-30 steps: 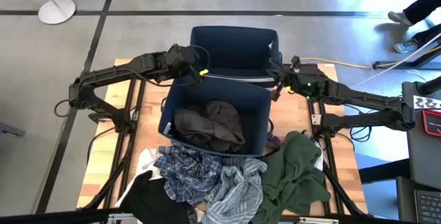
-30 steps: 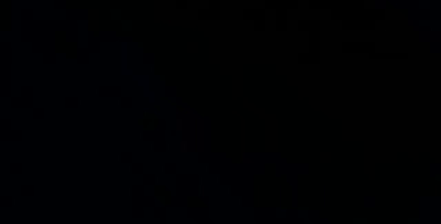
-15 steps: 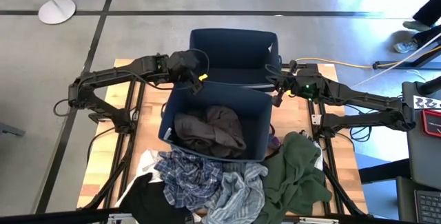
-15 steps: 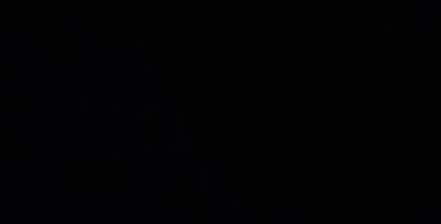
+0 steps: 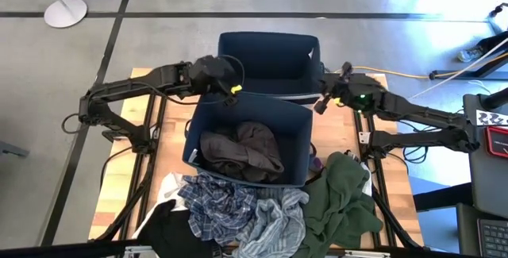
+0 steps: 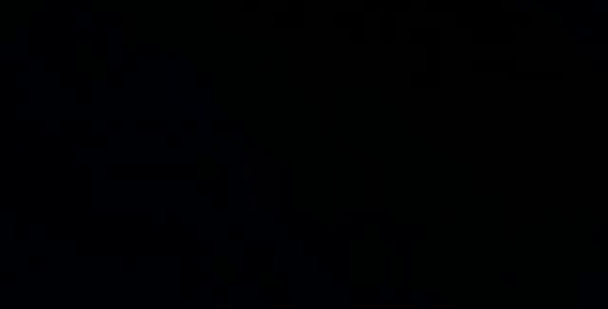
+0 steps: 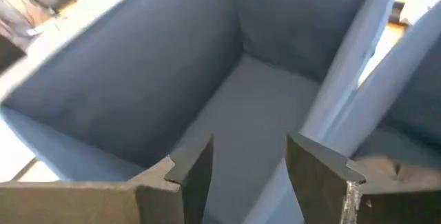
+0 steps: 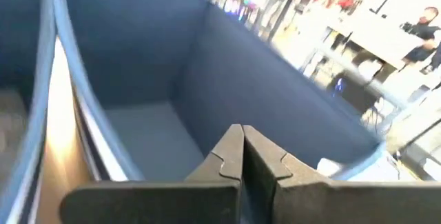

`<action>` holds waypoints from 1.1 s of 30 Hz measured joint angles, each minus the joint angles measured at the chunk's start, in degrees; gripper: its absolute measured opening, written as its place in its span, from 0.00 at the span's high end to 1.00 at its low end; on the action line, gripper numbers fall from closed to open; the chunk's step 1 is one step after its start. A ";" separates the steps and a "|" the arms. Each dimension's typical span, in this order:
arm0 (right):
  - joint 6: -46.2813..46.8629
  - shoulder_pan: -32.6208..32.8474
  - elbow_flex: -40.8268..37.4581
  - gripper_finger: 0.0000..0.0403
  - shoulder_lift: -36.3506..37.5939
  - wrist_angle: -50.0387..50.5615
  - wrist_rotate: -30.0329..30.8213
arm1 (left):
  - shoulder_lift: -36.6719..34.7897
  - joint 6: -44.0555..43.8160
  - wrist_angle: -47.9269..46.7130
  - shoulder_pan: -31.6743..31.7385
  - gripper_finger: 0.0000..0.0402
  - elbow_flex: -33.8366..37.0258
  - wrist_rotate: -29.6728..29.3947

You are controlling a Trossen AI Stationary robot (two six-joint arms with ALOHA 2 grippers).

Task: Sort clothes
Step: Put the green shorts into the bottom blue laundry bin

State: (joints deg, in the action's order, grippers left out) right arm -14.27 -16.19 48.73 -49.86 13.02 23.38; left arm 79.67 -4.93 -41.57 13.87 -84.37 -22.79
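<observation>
The clothes lie heaped at the table's near edge: dark blue plaid [image 5: 213, 198], pale striped [image 5: 274, 222], olive green [image 5: 343, 198], black [image 5: 171, 230] and a bit of white [image 5: 167, 185]. A brown-grey garment [image 5: 242, 148] lies inside the near navy bin [image 5: 194, 127]. The far navy bin [image 5: 270, 55] shows a bare floor [image 7: 241, 107]. My left gripper [image 5: 231, 86] hovers open where the two bins meet, on their left side, with nothing between its fingers [image 7: 248, 158]. My right gripper [image 5: 321, 102] is shut [image 8: 241, 141] at the far bin's near right corner, looking into that bin. The low view is black.
Both bins stand one behind the other in the table's middle, their rims close together under both grippers. Bare wood [image 5: 127, 179] shows on the table's left and on its right [image 5: 341, 135]. A stand's round base [image 5: 65, 12] sits on the floor beyond the table.
My left gripper has drifted a little toward the table's right, staying open above the bins' rims. The clothes have kept their places.
</observation>
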 joint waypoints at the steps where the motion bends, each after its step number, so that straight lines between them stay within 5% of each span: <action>1: -0.24 0.02 0.95 0.98 0.55 0.30 -0.03 | -0.37 0.58 -0.08 -0.23 0.58 -1.15 -0.09; 7: 0.34 4.18 7.13 0.98 3.72 3.47 -6.72 | -5.47 0.89 0.13 -5.93 0.58 -6.12 -0.59; 13: 5.68 15.53 10.75 0.98 3.84 10.55 -12.46 | -10.20 -4.24 -4.90 -18.16 0.58 -6.28 -0.74; 21: 12.44 33.48 10.82 0.98 3.84 14.17 -9.76 | -9.07 -19.97 -17.59 -37.22 0.58 -6.26 -1.89; 33: 26.22 52.92 10.08 0.98 0.68 18.55 -1.92 | -4.17 -35.14 -18.08 -60.84 0.58 -6.26 -11.41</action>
State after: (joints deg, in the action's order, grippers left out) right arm 11.95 36.74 58.81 -49.17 31.57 21.46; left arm 75.50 -40.08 -59.64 -46.97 -90.63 -34.20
